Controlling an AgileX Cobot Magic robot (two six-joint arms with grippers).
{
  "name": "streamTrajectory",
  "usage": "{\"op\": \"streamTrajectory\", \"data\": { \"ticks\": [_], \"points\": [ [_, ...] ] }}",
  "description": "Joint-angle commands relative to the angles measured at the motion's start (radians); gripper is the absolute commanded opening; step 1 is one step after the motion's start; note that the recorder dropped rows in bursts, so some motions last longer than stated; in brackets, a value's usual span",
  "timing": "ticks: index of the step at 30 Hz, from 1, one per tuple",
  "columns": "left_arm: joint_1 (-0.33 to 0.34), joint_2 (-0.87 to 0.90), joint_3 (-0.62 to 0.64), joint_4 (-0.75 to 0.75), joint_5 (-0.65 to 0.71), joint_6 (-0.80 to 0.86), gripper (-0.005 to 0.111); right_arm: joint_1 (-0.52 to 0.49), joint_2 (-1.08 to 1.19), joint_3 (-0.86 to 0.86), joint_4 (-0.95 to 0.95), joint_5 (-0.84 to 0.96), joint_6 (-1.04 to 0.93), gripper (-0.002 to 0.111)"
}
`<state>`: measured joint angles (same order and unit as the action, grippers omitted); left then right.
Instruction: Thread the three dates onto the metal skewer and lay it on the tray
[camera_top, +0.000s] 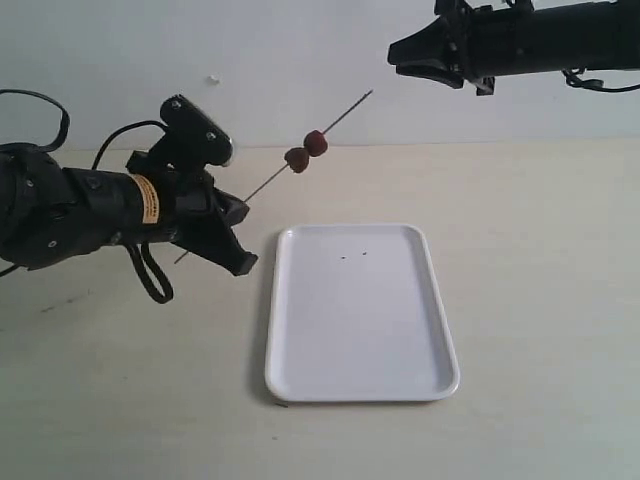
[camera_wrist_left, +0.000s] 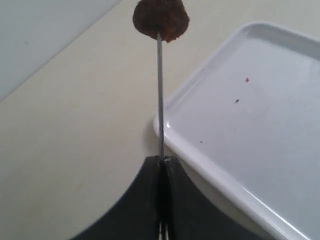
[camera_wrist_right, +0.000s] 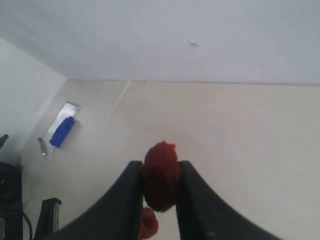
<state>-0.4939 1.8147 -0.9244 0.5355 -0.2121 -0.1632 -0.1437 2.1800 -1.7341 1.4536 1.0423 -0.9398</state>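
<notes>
The metal skewer (camera_top: 270, 180) slants up to the right, and my left gripper (camera_top: 238, 208) is shut on its lower part. Two dates (camera_top: 297, 159) (camera_top: 316, 143) sit side by side on its upper half. The left wrist view looks along the skewer (camera_wrist_left: 160, 100) from the shut gripper (camera_wrist_left: 162, 160) to the nearer date (camera_wrist_left: 161, 19). My right gripper (camera_top: 396, 57) hangs high, above and right of the skewer tip. It is shut on the third date (camera_wrist_right: 161, 175). Another date (camera_wrist_right: 148, 222) shows farther off behind one finger. The white tray (camera_top: 300, 370) lies below the skewer.
A blue-handled tool (camera_wrist_right: 62, 131) lies on the table towards the wall corner. Dark equipment (camera_wrist_right: 10, 200) stands at that side. Tiny dark specks (camera_top: 354, 256) mark the tray. A black cable loop (camera_top: 155, 280) hangs under the left arm.
</notes>
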Motion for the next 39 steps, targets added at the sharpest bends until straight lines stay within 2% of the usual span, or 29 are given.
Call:
{"op": "streamTrajectory", "data": {
  "ticks": [1, 10, 18, 39],
  "points": [
    [-0.002, -0.012, 0.002, -0.018, -0.027, -0.119, 0.0, -0.015, -0.002, 0.002, -0.003, -0.019, 0.017, 0.023],
    [-0.114, -0.017, 0.004, -0.017, -0.03, -0.25, 0.0, -0.002, -0.002, 0.002, 0.034, -0.058, 0.017, 0.023],
    [-0.119, -0.017, 0.004, -0.02, -0.082, -0.343, 0.0, -0.001, -0.002, 0.002, 0.034, -0.052, 0.017, 0.023],
    [-0.148, -0.017, 0.004, -0.019, -0.116, -0.371, 0.0, -0.001, -0.002, 0.002, 0.062, -0.026, 0.028, 0.023]
  ]
}}
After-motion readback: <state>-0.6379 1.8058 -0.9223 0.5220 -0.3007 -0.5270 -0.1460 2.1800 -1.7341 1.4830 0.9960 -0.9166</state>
